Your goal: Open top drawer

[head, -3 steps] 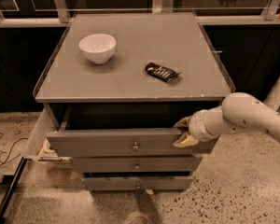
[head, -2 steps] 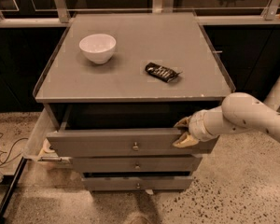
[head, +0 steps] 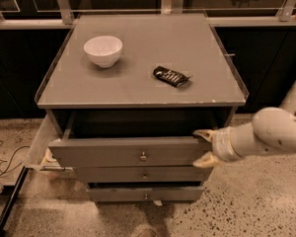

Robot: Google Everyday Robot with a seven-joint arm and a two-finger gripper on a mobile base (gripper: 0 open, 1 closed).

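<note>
Cream tool (head: 203,146) at grey top drawer (head: 108,154) right edge; white bowl (head: 103,50).

Grey cabinet (head: 138,92): top drawer (head: 103,152) pulled partway out, dark inside. Gripper (head: 204,146) at the drawer front's right end. On the cabinet's top: white bowl (head: 102,50), far left; dark wrapped bar (head: 171,76), right of centre.

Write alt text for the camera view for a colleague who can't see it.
The top drawer of a grey cabinet stands partly open, with the claw at the right end of its front. On the cabinet sit a white bowl and a dark packet; two slimmer drawers lie below.
</note>
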